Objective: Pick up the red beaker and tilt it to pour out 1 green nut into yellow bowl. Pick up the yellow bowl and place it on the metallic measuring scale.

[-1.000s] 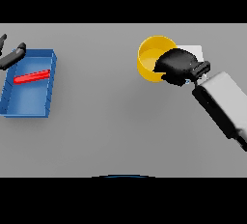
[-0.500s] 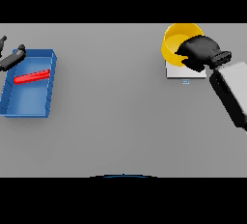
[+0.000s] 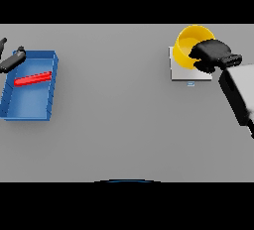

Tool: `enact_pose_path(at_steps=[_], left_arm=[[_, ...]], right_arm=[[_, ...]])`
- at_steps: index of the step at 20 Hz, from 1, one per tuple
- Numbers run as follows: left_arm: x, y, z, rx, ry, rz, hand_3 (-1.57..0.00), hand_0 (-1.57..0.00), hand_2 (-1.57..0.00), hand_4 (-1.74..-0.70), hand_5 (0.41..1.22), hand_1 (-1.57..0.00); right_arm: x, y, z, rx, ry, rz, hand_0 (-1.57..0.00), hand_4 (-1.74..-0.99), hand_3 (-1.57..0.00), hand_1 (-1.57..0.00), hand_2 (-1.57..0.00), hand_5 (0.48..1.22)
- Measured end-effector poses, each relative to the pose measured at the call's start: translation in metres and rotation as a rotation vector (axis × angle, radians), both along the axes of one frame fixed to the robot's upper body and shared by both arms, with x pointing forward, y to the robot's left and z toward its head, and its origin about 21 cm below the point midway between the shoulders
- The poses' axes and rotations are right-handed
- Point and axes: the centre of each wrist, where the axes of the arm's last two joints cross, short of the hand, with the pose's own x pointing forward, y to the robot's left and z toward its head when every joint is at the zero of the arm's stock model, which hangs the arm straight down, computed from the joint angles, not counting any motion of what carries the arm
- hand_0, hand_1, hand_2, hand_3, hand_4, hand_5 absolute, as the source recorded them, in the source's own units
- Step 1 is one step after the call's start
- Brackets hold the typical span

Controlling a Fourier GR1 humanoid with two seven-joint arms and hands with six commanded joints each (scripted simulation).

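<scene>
1. over the far right of the table, the right hand (image 3: 212, 55) has carried the yellow bowl (image 3: 189, 46) rightward from where it was a second ago; its fingers are curled round the bowl's near rim.
2. the bowl now sits above the metallic measuring scale (image 3: 184, 73), overlapping its far edge; whether it rests there i cannot tell.
3. judging from this, the placing step is nearly done, with lowering and release remaining.
4. the left hand (image 3: 12, 60) is idle at the blue tray (image 3: 30, 112), which holds the red beaker (image 3: 32, 79); its fingers cannot be told.
</scene>
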Motion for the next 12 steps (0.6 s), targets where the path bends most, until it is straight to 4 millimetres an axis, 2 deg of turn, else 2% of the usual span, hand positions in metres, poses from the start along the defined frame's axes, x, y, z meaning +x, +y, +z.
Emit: enact_pose_path(at_steps=[3, 5, 6, 7, 8, 9, 10, 12], left_arm=[[-0.0011, -0.0011, -0.0058, -0.008, 0.01, -0.002, 0.0, 0.0, 0.0, -0.85, 0.796, 0.0], [0.0018, -0.0009, -0.001, -0.004, -0.002, -0.01, 0.0, 0.0, 0.0, -0.84, 0.783, 0.0], [-0.001, 0.0008, -0.0068, -0.002, 0.006, -0.011, 0.0, 0.0, 0.0, -0.84, 0.78, 0.0], [0.0002, 0.0018, -0.0052, -0.001, 0.008, -0.005, 0.0, 0.0, 0.0, -0.84, 0.779, 0.0], [0.0001, -0.0026, -0.0028, -0.001, 0.004, -0.017, 0.0, 0.0, 0.0, -0.84, 0.775, 0.0], [0.0022, -0.0022, -0.0036, -0.001, 0.009, -0.017, 0.0, 0.0, 0.0, -0.84, 0.773, 0.0], [0.0009, 0.001, -0.0022, -0.001, 0.008, -0.012, 0.0, 0.0, 0.0, -0.84, 0.774, 0.0], [0.001, 0.002, 0.0004, 0.001, 0.009, -0.013, 0.0, 0.0, 0.0, -0.83, 0.768, 0.0]], right_arm=[[0.0001, -0.0005, -0.0084, -0.006, 0.015, -0.02, -1.57, -1.741, -1.42, -1.57, -1.38, 1.221], [0.0009, 0.0008, -0.0083, -0.005, 0.028, -0.021, -1.57, -1.741, -1.45, -1.57, -1.37, 1.221], [0.0009, -0.0005, -0.0077, 0.002, 0.025, -0.013, -1.57, -1.741, -1.38, -1.57, -1.4, 1.221], [0.0, -0.0034, -0.0096, 0.0, 0.029, -0.021, -1.57, -1.741, -1.25, -1.5, -1.44, 1.221], [0.0007, 0.0003, -0.0121, -0.009, 0.031, -0.035, -1.56, -1.682, -1.11, -1.43, -1.34, 1.221], [0.0028, 0.0003, -0.0101, -0.009, 0.034, -0.035, -1.47, -1.632, -0.96, -1.28, -1.18, 1.145], [0.0017, -0.0031, -0.0084, -0.004, 0.038, -0.037, -1.33, -1.592, -0.82, -1.12, -1.01, 1.074], [0.0011, -0.0024, -0.0116, 0.027, 0.063, -0.064, -0.95, -1.535, -0.58, -0.81, -0.71, 0.965]])
